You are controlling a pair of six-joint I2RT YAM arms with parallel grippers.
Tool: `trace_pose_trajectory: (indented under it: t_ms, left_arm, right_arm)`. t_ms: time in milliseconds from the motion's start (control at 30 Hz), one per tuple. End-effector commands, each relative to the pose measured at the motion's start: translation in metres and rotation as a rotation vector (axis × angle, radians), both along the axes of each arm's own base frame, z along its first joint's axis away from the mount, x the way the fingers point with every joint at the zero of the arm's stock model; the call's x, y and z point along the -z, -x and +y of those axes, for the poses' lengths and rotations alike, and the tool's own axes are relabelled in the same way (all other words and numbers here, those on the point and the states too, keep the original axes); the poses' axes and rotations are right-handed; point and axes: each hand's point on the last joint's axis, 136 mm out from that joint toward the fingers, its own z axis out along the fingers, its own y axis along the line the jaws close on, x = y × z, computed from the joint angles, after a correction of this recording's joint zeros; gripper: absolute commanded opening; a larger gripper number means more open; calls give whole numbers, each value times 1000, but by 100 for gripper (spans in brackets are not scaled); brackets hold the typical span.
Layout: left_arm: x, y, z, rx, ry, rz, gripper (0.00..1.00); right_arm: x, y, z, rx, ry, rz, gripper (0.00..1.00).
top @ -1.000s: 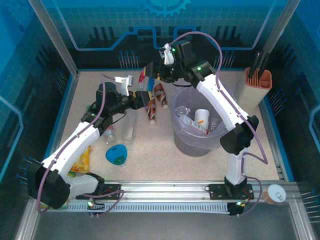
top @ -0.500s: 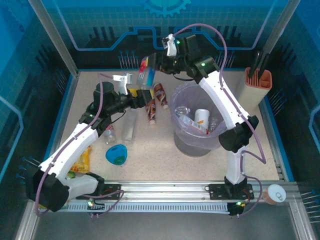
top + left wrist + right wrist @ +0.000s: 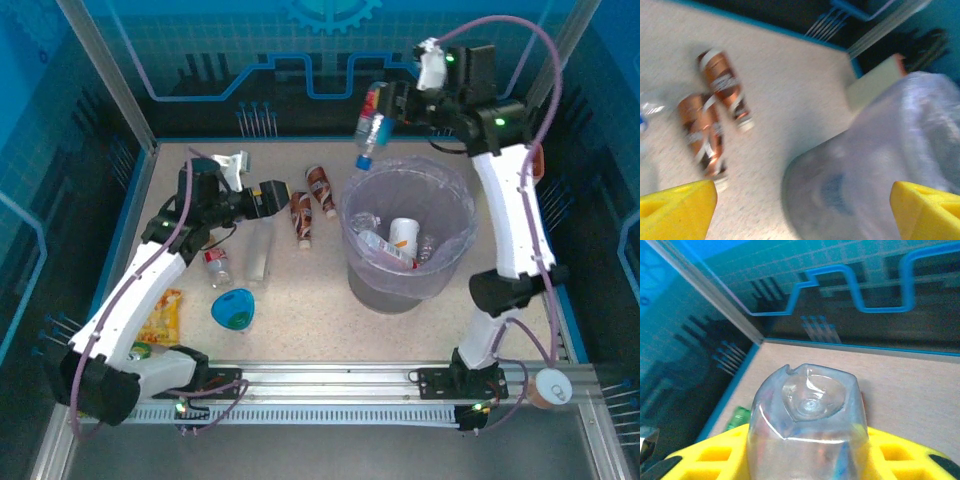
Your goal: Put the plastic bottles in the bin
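Observation:
My right gripper point(image 3: 388, 108) is shut on a clear plastic bottle point(image 3: 370, 126) with a red label and blue cap. It hangs cap-down just beyond the far left rim of the bin point(image 3: 352, 222), a grey bucket with a lilac liner. In the right wrist view the bottle's base point(image 3: 810, 405) sticks out between the yellow fingers point(image 3: 705, 455). Several bottles lie inside the bin. Two brown-labelled bottles point(image 3: 301, 216) point(image 3: 322, 188) lie left of it on the table. My left gripper point(image 3: 272, 196) stands open and empty beside them; its yellow fingertips point(image 3: 675, 212) frame the bin point(image 3: 880, 165).
Two clear bottles point(image 3: 258, 256) point(image 3: 218, 268) lie under the left arm. A blue bowl point(image 3: 233, 308) and a yellow snack packet point(image 3: 160, 318) sit nearer the front left. A knife block point(image 3: 515, 165) stands at the back right. A cup point(image 3: 548, 388) sits on the front rail.
The right arm rose and swung right, carrying the bottle from the table's back middle to the bin's far rim. The left gripper opened, let that bottle go and drew back left.

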Motion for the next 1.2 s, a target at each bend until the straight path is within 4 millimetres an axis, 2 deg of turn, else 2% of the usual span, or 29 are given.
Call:
trace_pose_trajectory:
  t_ms: [0, 133, 267, 333, 533, 667, 933, 1067, 1167]
  left_arm:
    - [59, 12, 22, -47, -144, 212, 90]
    - [92, 19, 40, -70, -289, 314, 92]
    - [110, 28, 49, -74, -355, 375, 92]
    - [119, 32, 50, -69, -363, 404, 92]
    - [147, 39, 46, -55, -380, 469, 92]
    - [166, 44, 42, -43, -393, 513, 92]
    - [189, 53, 42, -35, -421, 571, 92]
    - [198, 53, 48, -52, -453, 583, 93]
    - [201, 51, 55, -64, -493, 577, 93]
  right_arm:
    - [15, 46, -49, 63, 207, 37, 44]
    - [44, 81, -76, 77, 351, 110, 42]
    - [79, 104, -86, 58, 439, 200, 42]
    - [95, 109, -86, 45, 473, 230, 42]
    - [139, 110, -71, -39, 641, 294, 42]
    - [170, 104, -70, -59, 709, 373, 42]
    - [217, 105, -69, -92, 749, 466, 44]
    - [224, 105, -69, -84, 743, 487, 57]
    - [215, 104, -66, -83, 730, 461, 73]
